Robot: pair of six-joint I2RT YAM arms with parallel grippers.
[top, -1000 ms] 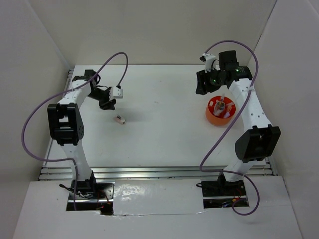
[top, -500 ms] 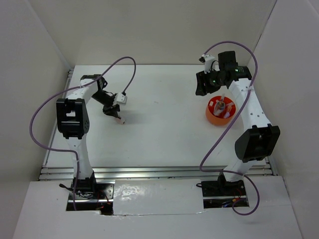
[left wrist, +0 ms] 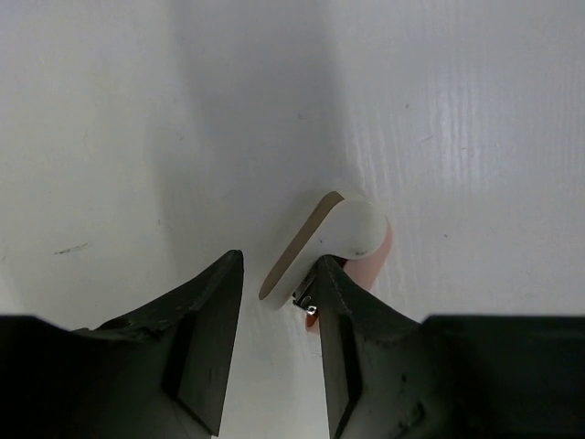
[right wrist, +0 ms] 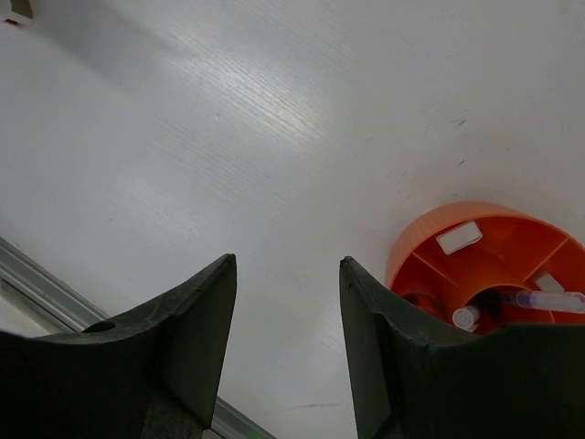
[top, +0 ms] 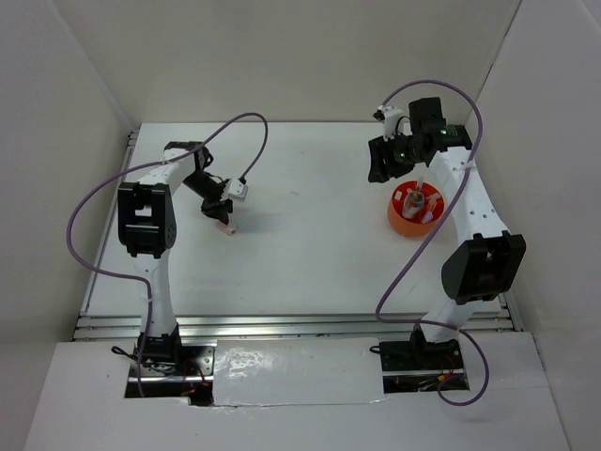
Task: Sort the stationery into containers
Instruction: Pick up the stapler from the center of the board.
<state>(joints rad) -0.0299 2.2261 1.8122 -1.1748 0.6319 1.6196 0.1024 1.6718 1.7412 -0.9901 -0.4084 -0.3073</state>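
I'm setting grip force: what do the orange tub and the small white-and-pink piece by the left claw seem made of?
Orange tub: likely moulded plastic, smooth, faintly glossy; thin even walls and dividers. White-and-pink piece: probably hard plastic, a smooth matte white shell with a flat tan face; a tiny shiny bit at its end looks metallic.

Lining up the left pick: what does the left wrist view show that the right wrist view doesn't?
Left wrist only: a small rounded white-and-pink eraser-like piece with a tan face, lying just ahead of the open left gripper. Right wrist only: the round orange plastic tub holding a white block and a clear pen, past the open, empty right gripper. A corner speck there might be that piece. Both: the white table.
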